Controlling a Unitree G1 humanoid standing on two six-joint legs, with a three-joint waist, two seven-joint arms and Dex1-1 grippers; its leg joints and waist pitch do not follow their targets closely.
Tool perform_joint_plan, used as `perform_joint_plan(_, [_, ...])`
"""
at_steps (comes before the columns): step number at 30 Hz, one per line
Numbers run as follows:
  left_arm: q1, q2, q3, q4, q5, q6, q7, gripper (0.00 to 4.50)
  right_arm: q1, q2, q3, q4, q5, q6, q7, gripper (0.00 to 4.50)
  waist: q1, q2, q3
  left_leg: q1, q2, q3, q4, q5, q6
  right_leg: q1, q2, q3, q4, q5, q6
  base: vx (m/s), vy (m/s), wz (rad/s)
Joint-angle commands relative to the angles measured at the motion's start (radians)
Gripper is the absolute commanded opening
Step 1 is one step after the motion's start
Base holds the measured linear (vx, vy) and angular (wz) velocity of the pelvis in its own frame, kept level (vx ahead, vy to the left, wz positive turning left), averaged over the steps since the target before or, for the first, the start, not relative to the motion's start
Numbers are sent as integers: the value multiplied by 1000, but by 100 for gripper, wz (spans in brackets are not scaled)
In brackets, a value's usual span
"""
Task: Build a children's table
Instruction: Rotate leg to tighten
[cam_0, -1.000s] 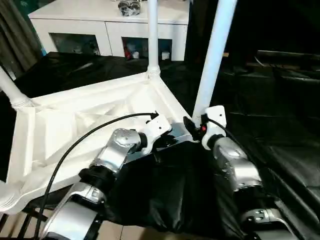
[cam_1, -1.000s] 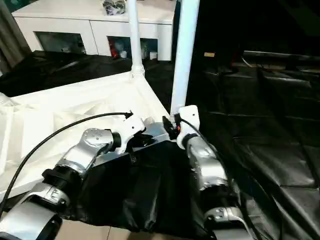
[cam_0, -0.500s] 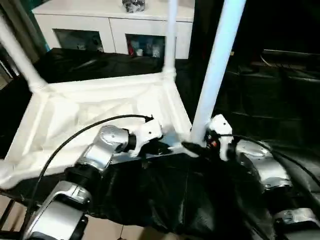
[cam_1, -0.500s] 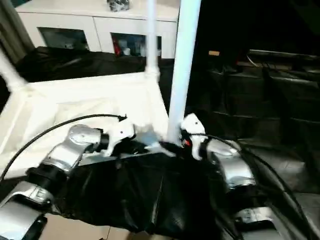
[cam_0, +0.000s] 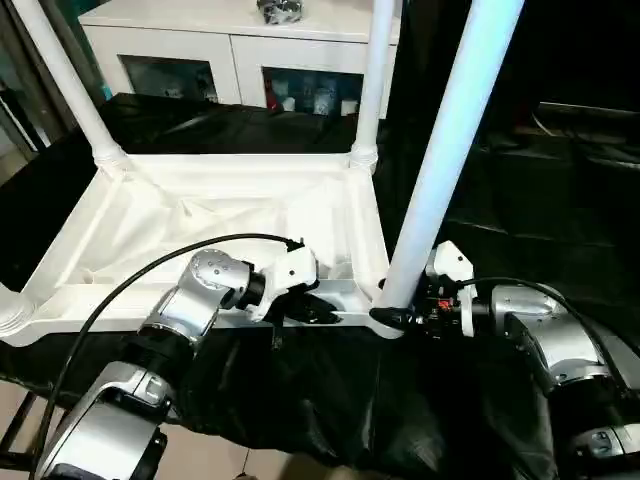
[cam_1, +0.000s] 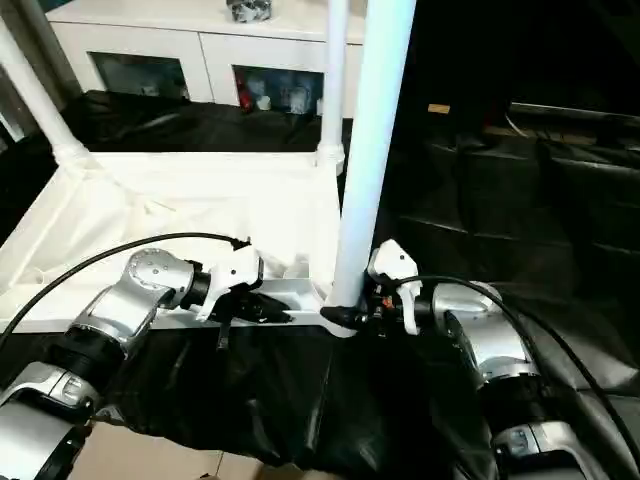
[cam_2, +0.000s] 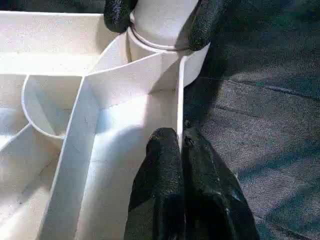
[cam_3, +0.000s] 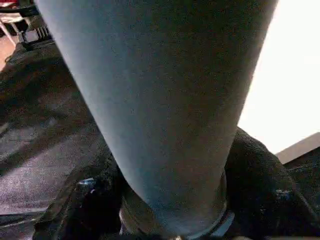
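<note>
The children's table top (cam_0: 200, 200) lies upside down, ribbed underside up, on black cloth. Three legs stand in its corner sockets: the near right leg (cam_0: 450, 150), the far right leg (cam_0: 372, 80) and the far left leg (cam_0: 65, 85). A flared end (cam_0: 10, 312) shows at the near left corner. My left gripper (cam_0: 318, 310) is shut on the top's thin near rim (cam_2: 179, 100), just left of the near right corner. My right gripper (cam_0: 385, 318) is shut around the base of the near right leg (cam_3: 165, 100), one finger (cam_2: 117, 12) on each side.
A white cabinet with glass doors (cam_0: 250, 40) stands behind the work. The black-draped table (cam_0: 540, 200) stretches away to the right and its cloth hangs over the near edge. A black cable (cam_0: 130, 290) arcs over my left forearm.
The top has been turned, so it now looks squarer and the far left leg shows. My right forearm now reaches the near right leg from the right side. Both grippers stay at that corner.
</note>
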Motion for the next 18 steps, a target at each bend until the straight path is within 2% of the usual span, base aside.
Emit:
perform_joint_plan(1, [0,-18,13,-13,-2,11,61,0,43,50,86,-16,15,31,42,245,2,-8,-49,-3,41,-2,-67,-111,75,56,-74,38,-60,-96,-276,0,0,0])
perform_joint_plan(3, [-5,-39,21,-3,10,12,124,0,45,93,53,-2,-1,27,-71,244,1,-8,-48,-3,40,-2,-67,-119,71,54,-75,38,-62,-113,-271,0,0,0])
perform_joint_plan(4, [-10,-49,25,4,15,15,153,0,42,114,37,9,-9,27,-125,243,-3,-7,-45,-2,39,-3,-70,-134,59,50,-75,39,-67,-148,-262,0,0,0])
perform_joint_plan(5, [-13,-58,28,7,18,16,173,0,39,130,26,18,-16,27,-169,243,-6,-8,-44,-2,38,-5,-72,-150,51,51,-77,38,-69,-179,-256,0,0,0])
perform_joint_plan(7, [-21,-85,35,17,24,29,230,0,31,179,-7,44,-34,26,-295,242,-16,-8,-41,-1,35,-8,-77,-196,26,49,-77,39,-80,-291,-225,0,0,0])
perform_joint_plan(8, [-22,-89,36,18,26,30,237,0,29,186,-11,48,-36,26,-312,242,-18,-8,-41,-1,35,-9,-79,-199,22,49,-76,39,-82,-305,-218,0,0,0])
perform_joint_plan(9, [-33,-122,41,32,37,43,306,0,20,234,-36,71,-48,22,-425,241,-24,-5,-40,-1,34,-9,-80,-202,9,45,-75,41,-83,-314,-207,0,0,0])
perform_joint_plan(10, [-39,-141,43,39,42,50,343,0,15,260,-47,81,-50,21,-478,241,-25,-5,-40,-1,34,-11,-82,-207,5,46,-75,39,-84,-321,-203,0,0,0])
perform_joint_plan(13, [-48,-197,43,45,55,73,427,0,-6,327,-70,111,-63,12,-615,241,-29,-6,-42,-1,33,-9,-79,-196,4,44,-73,42,-84,-290,-204,0,0,0])
perform_joint_plan(14, [-49,-214,39,43,59,77,441,0,-18,356,-81,123,-64,9,-663,241,-28,4,-43,0,33,-10,-79,-192,3,44,-74,42,-81,-278,-207,0,0,0])
perform_joint_plan(15, [-49,-219,37,42,60,78,445,0,-22,365,-85,127,-65,8,-678,241,-31,-2,-46,-2,32,-9,-77,-175,6,45,-72,42,-79,-237,-213,0,0,0])
perform_joint_plan(16, [-51,-235,36,43,67,82,469,0,-31,387,-88,135,-71,7,-715,241,-29,4,-47,-2,31,-10,-77,-168,8,48,-73,41,-77,-217,-218,0,0,0])
perform_joint_plan(17, [-51,-246,30,43,75,77,483,0,-40,402,-87,142,-80,5,-745,241,-30,0,-48,-2,30,-7,-73,-153,16,48,-71,42,-75,-173,-227,0,0,0])
perform_joint_plan(18, [-51,-256,24,43,84,69,497,0,-47,414,-85,151,-92,-3,-775,241,-30,2,-50,-5,29,-7,-73,-131,23,52,-72,41,-71,-136,-234,0,0,0])
